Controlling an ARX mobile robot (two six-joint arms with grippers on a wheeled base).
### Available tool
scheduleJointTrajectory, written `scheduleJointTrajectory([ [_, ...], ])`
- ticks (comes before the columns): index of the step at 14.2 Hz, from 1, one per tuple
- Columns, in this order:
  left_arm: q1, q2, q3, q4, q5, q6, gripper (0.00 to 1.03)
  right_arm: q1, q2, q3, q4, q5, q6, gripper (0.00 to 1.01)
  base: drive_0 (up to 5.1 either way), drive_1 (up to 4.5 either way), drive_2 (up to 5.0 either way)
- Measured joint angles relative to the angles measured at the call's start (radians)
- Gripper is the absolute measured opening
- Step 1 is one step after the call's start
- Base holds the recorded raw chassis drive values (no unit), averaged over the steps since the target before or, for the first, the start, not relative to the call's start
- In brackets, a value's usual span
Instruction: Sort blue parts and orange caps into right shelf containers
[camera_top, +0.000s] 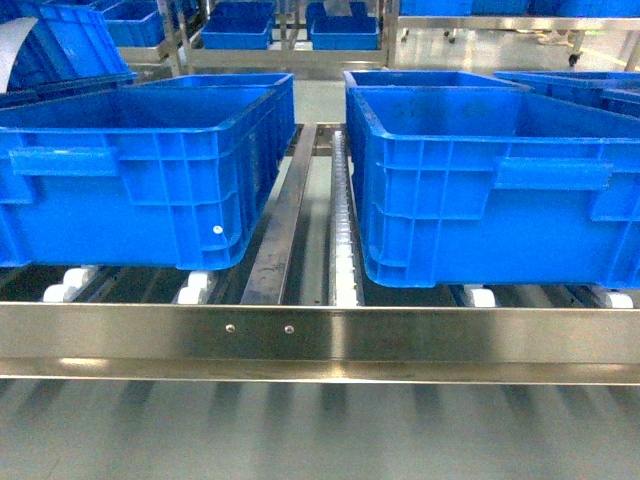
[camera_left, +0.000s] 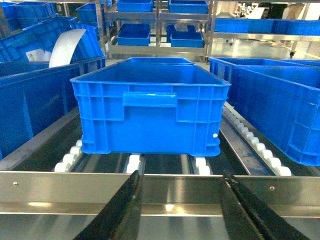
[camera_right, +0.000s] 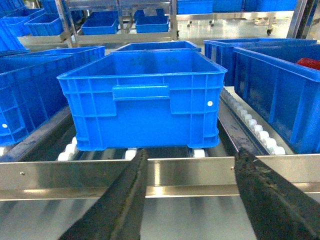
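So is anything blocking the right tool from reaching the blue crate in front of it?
Only the shelf's steel front rail crosses low between the open, empty right tool and the crate. The crate's open top looks unobstructed.

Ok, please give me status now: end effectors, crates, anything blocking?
Left end effector open, empty. Right end effector open, empty. Crates on shelf, a red item seen in one at right. Nothing blocking.

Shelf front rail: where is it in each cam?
Head: rail spans the full width, just below the crates.
Left wrist: full width, low in the picture.
Right wrist: full width, low in the picture.
Shared landmark: white rollers right behind it, under the crates.
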Motion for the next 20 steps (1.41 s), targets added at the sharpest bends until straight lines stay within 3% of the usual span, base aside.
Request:
scheduleJointTrajectory([
  [2,0.0,0.0,0.0,0.0,0.0,0.0,0.73,0.0,0.0,0.0,0.0,0.0,0.0,0.76,0.0,0.0,0.0],
  [4,0.0,0.0,0.0,0.0,0.0,0.0,0.97,0.0,0.0,0.0,0.0,0.0,0.0,1.0,0.0,0.0,0.0],
  [20,0.0,0.0,0.0,0.0,0.0,0.0,0.98,0.0,0.0,0.0,0.0,0.0,0.0,0.98,0.0,0.0,0.0],
])
